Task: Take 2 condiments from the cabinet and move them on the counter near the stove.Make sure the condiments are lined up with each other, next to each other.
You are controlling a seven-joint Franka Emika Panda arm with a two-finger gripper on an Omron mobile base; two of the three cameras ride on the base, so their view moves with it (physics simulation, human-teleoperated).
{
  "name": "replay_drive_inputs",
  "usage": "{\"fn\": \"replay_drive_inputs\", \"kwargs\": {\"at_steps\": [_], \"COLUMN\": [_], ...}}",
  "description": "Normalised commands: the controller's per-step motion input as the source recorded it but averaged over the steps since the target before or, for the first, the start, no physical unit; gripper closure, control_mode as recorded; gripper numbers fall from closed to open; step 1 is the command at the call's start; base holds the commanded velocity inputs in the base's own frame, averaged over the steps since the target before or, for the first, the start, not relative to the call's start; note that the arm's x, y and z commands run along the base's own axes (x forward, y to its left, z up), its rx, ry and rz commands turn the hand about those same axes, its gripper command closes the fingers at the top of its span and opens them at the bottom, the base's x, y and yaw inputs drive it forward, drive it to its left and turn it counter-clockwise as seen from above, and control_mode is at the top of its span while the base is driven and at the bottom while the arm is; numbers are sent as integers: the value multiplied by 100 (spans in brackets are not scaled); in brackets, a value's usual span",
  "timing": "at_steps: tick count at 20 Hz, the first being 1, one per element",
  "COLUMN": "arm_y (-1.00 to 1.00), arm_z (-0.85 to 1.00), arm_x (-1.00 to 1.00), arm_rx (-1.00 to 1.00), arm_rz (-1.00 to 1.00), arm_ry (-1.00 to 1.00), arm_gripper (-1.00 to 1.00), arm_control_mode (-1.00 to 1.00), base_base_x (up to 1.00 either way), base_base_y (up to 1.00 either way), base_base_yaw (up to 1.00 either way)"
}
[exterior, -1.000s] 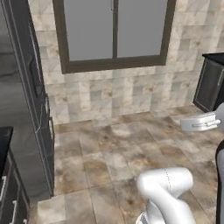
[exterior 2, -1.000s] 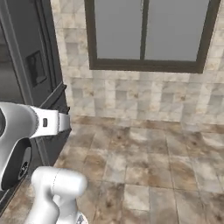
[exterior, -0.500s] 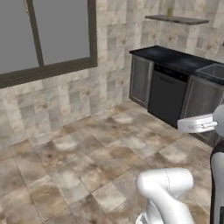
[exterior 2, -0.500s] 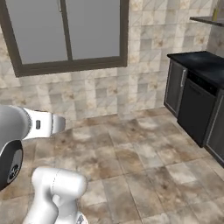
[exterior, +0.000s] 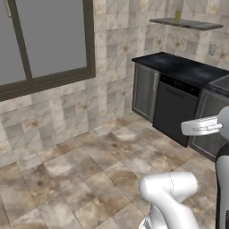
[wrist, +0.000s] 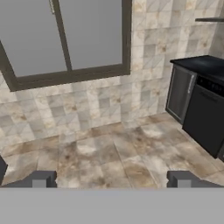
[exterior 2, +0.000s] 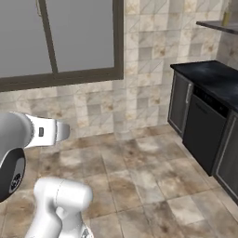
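Observation:
In the hand view my gripper (wrist: 111, 181) is open, its two dark fingertips (wrist: 41, 179) set wide apart with nothing between them. It hangs over bare floor tiles and points toward the window wall. A black counter (exterior: 179, 65) (exterior 2: 214, 76) (wrist: 203, 64) runs along the right wall above grey cabinet doors, well away from the gripper. The condiments and the stove are out of view.
A dark dishwasher front (exterior: 172, 109) (exterior 2: 204, 132) sits under the counter. Above it a wall shelf (exterior: 188, 23) carries a small yellow-green bottle (exterior: 178, 15) (exterior 2: 226, 18). A large window (exterior: 44, 40) fills the left wall. Brown floor tiles (exterior: 89, 170) stretch between me and the counter.
The whole picture has swung to the right with the base: the dark tall unit left the view, the window slid left, the counter and shelf came in. The gripper stays open.

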Motion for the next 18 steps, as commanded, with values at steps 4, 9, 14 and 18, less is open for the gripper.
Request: {"fn": "replay_drive_inputs", "kwargs": {"at_steps": [4, 9, 14, 18], "arm_y": [0, 0, 0, 0], "arm_z": [0, 0, 0, 0], "arm_x": [0, 0, 0, 0], "arm_rx": [0, 0, 0, 0], "arm_rz": [0, 0, 0, 0], "arm_ry": [0, 0, 0, 0], "arm_gripper": [-100, -100, -100, -100], "arm_control_mode": [100, 100, 100, 100], "base_base_x": [100, 100, 60, 20], "base_base_y": [-12, -8, -2, 0], "base_base_yaw": [-2, -31, -61, -76]}}
